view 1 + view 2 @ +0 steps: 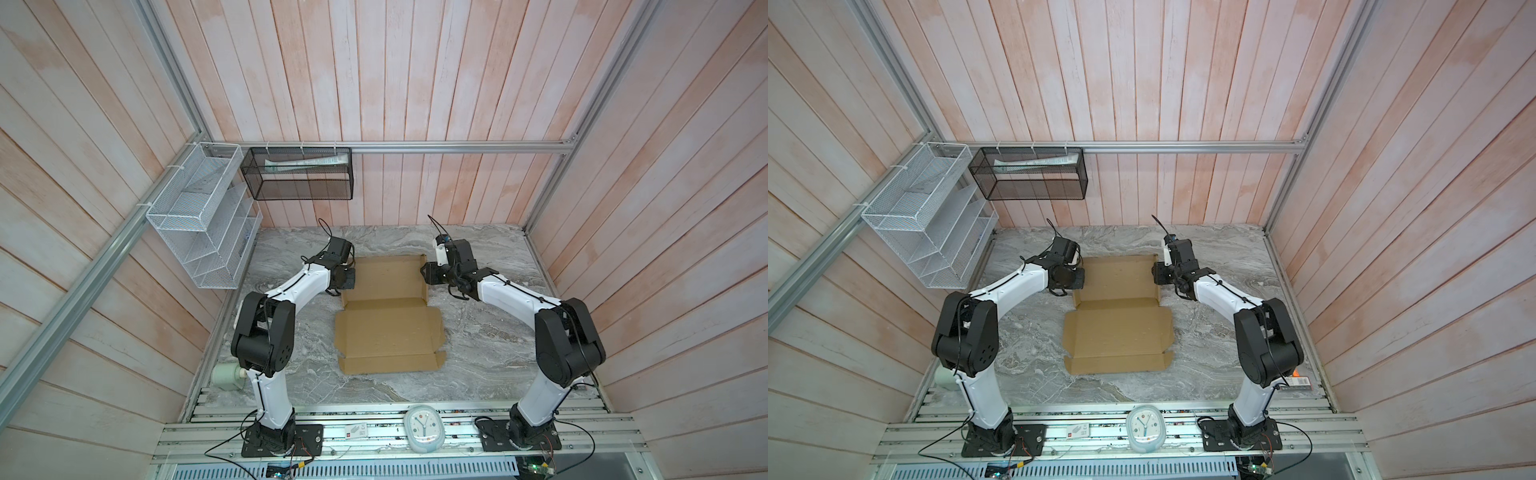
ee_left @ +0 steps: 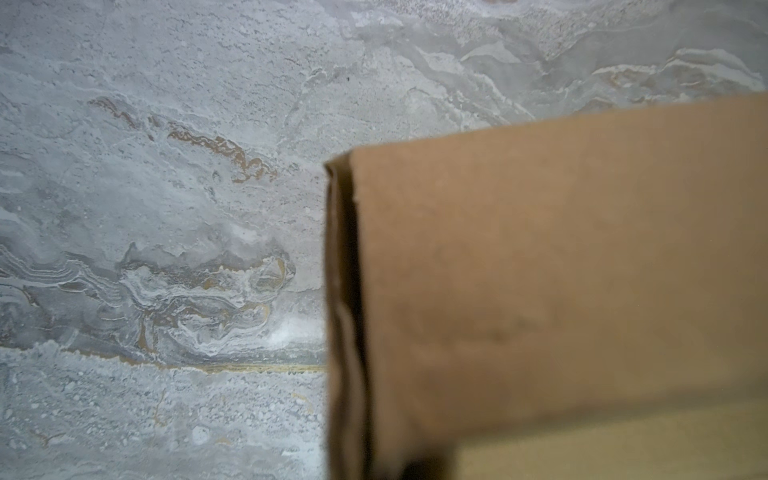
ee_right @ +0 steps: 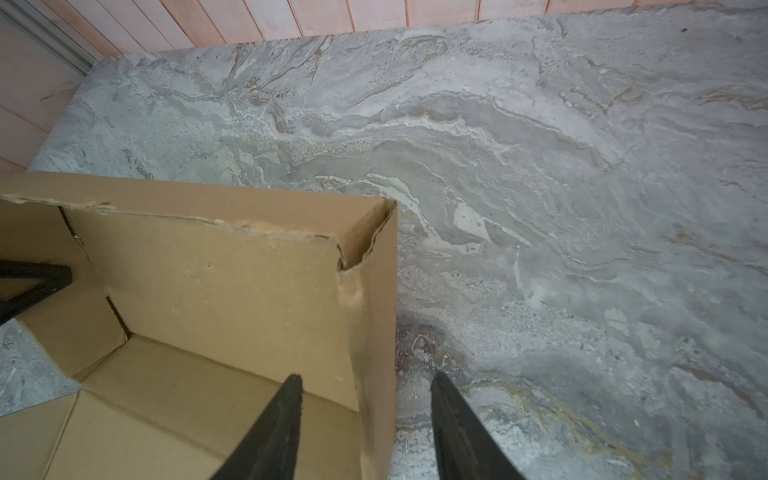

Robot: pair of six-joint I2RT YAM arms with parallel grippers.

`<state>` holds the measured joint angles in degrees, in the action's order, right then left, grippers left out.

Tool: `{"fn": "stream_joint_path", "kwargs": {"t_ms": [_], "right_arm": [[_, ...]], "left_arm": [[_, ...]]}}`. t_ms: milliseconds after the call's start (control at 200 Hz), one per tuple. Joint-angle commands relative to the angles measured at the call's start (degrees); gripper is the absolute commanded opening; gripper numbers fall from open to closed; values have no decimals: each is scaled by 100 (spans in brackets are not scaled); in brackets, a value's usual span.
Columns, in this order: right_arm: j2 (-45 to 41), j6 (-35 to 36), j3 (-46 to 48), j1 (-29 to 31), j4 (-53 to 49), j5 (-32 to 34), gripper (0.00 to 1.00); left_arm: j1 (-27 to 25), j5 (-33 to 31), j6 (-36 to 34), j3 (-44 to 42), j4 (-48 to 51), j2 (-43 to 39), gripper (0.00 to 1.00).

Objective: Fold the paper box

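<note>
The paper box (image 1: pixel 388 328) (image 1: pixel 1117 328) lies in the middle of the marble table, brown and unprinted. Its far half has the side and back walls raised; its near half lies flat with tabs spread. My left gripper (image 1: pixel 352 277) (image 1: pixel 1080 277) is at the far half's left wall, shut on that wall. The left wrist view shows the cardboard (image 2: pixel 540 249) close up and the marble table, with the fingers hidden. My right gripper (image 1: pixel 424 272) (image 1: pixel 1155 272) (image 3: pixel 366 376) stands open astride the right wall (image 3: pixel 376 311), one finger inside and one outside. The left gripper's dark fingers (image 3: pixel 37 282) show across the box.
A white wire rack (image 1: pixel 203 216) and a black mesh basket (image 1: pixel 299 174) hang on the back left walls. A pale clock (image 1: pixel 424 428) sits on the front rail. A white cylinder (image 1: pixel 226 376) lies by the left arm's base. Bare marble table (image 1: pixel 478 353) surrounds the box.
</note>
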<state>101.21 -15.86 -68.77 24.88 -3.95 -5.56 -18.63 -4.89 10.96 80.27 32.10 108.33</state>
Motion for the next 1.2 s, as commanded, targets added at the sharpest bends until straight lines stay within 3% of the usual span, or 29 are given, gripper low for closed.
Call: {"fn": "stream_joint_path", "kwargs": {"t_ms": [0, 605, 1195], "right_arm": [[156, -56, -195, 34, -169, 40, 49], [757, -567, -641, 166, -588, 145, 23], [1411, -612, -1335, 183, -1178, 112, 17]], "left_arm": [[18, 33, -164, 92, 327, 193, 0], [53, -17, -184, 142, 209, 344, 1], [99, 118, -167, 449, 110, 634, 19]]}}
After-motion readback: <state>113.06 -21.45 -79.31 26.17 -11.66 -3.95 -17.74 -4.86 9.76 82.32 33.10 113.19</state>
